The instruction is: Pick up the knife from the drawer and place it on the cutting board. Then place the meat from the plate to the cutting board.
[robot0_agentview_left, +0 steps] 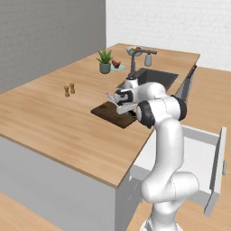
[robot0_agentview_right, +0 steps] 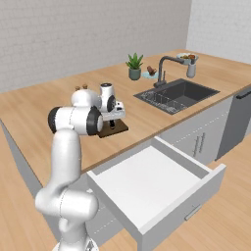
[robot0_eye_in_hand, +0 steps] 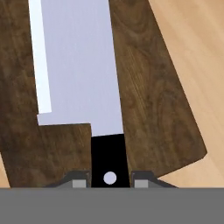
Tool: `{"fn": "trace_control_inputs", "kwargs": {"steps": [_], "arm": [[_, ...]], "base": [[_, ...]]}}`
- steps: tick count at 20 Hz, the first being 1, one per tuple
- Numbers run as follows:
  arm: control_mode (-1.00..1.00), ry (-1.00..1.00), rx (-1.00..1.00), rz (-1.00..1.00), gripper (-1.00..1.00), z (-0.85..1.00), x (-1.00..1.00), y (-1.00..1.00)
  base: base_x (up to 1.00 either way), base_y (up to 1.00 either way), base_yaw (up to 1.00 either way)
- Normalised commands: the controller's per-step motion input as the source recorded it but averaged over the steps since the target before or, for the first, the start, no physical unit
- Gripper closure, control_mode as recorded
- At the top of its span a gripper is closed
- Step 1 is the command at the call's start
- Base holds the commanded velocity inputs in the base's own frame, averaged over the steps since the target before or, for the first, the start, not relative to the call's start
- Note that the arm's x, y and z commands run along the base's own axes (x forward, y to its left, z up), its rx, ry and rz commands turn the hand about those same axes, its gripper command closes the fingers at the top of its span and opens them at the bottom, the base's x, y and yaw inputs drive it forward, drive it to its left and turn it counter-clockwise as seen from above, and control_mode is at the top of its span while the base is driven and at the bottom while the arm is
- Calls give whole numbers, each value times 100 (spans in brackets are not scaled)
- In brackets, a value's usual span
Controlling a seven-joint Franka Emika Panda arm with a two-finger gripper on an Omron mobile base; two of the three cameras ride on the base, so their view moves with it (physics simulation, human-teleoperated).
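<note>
My gripper (robot0_eye_in_hand: 109, 181) is shut on the black handle of the knife (robot0_eye_in_hand: 78, 65). Its silver blade stretches out just above the dark brown cutting board (robot0_eye_in_hand: 153, 100). From the base, the gripper (robot0_agentview_left: 120, 103) hovers low over the board (robot0_agentview_left: 106, 112) near the counter's front edge. The white drawer (robot0_agentview_right: 152, 181) stands pulled out and holds nothing. The reddish-brown meat (robot0_agentview_left: 116, 63) lies on the pale blue plate (robot0_agentview_left: 120, 68) beside the plant, far behind the board. From the right, the gripper (robot0_agentview_right: 113, 117) is over the board (robot0_agentview_right: 117, 128), and the meat (robot0_agentview_right: 152, 71) on the plate (robot0_agentview_right: 147, 75) is at the back.
A potted plant (robot0_agentview_left: 104, 61) stands left of the plate. The dark sink (robot0_agentview_left: 155, 77) with its faucet (robot0_agentview_left: 134, 61) lies behind the board. Two small shakers (robot0_agentview_left: 69, 89) stand on the counter to the left. A fruit bowl (robot0_agentview_right: 186, 57) sits at the far corner.
</note>
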Motion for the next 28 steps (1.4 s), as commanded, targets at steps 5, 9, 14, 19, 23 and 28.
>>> {"fn": "trace_control_inputs", "kwargs": {"steps": [5,9,14,19,23,28], "arm": [[-100,2,0,0,100,-29,53,0],[-100,0,0,0,100,-27,51,0],[-100,0,0,0,100,-37,34,0],[-100,0,0,0,-100,-44,1,0],[-100,0,0,0,-100,-18,-50,-3],[-100,-11,0,0,-100,-16,-85,-8]], "base": [[0,0,0],[0,0,0],[0,0,0],[0,0,0],[0,0,0],[0,0,0]]}}
